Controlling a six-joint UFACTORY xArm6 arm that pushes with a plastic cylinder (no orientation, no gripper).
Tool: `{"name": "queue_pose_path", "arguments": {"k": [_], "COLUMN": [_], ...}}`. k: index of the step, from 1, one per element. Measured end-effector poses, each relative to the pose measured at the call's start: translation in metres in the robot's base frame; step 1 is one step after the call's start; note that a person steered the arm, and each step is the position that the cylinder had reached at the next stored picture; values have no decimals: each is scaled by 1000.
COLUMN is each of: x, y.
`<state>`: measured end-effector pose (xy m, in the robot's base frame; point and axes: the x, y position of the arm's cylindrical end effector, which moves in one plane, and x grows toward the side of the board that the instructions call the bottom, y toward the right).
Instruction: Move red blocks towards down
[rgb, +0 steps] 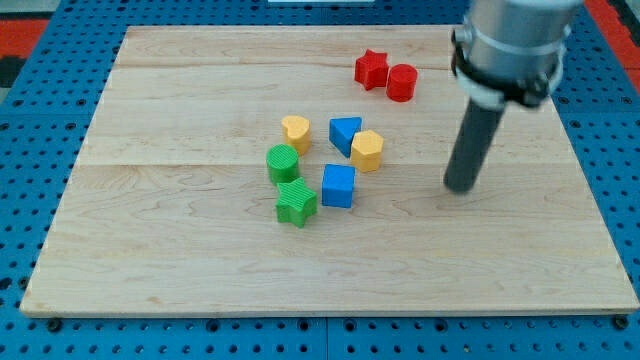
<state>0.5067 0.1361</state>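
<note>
A red star block (371, 69) and a red cylinder block (402, 82) sit side by side, touching, near the view's top, right of centre on the wooden board (180, 250). My tip (460, 187) rests on the board to the lower right of the red blocks, well apart from them. The rod rises from the tip to the arm's grey body at the view's top right.
A cluster lies at the board's centre: a yellow heart block (295, 131), a blue triangular block (345, 133), a yellow hexagonal block (367, 150), a green cylinder (283, 162), a blue cube (339, 185) and a green star (296, 203).
</note>
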Motion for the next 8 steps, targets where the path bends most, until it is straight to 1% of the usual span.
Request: {"name": "queue_pose_path", "arguments": {"k": [1, 2, 3, 4, 5, 6, 7, 8], "x": [27, -25, -38, 32, 19, -15, -59, -77], "y": [-63, -94, -101, -92, -142, -132, -132, -135]}}
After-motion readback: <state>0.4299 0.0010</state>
